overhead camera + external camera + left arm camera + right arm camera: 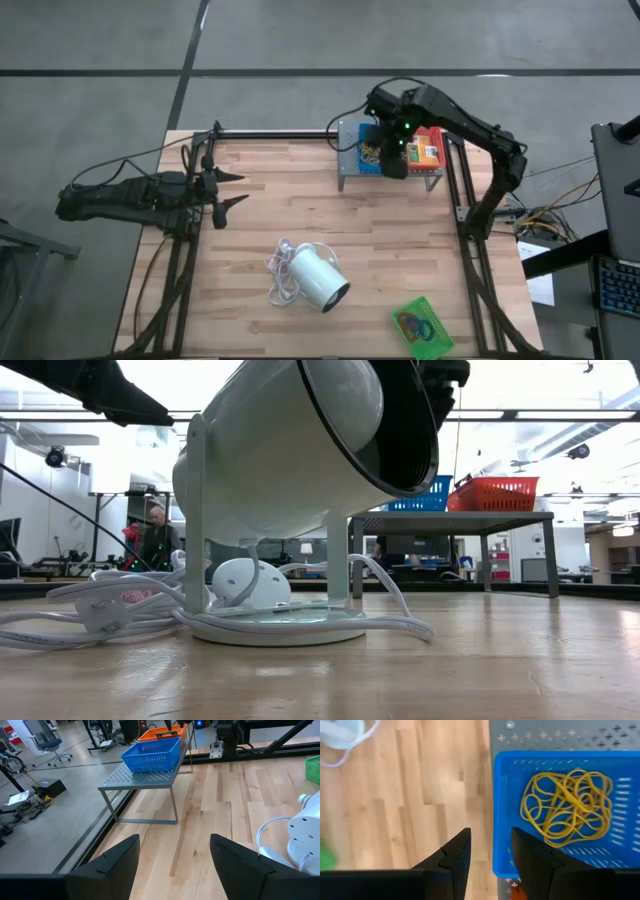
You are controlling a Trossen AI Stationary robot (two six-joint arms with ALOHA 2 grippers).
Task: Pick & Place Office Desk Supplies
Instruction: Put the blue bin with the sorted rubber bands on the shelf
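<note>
Right claw (487, 852) hangs part open and empty over the near wall of the blue tray (502, 810) on the grey stand (350, 165) at the table's far edge. Rubber bands (567, 805) lie just beyond my fingertips inside it. Left claw (222, 187) waits wide open near the far-left corner, so right is nearer.

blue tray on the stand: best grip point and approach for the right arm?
Take the blue tray by its near side wall, coming straight down. It sits flat on the grey stand, open side up, with thin upright slotted walls: one finger can go inside and one outside. The right gripper, open, already hangs over that wall. The rubber bands lie toward the middle, so the inside edge looks free.
</note>
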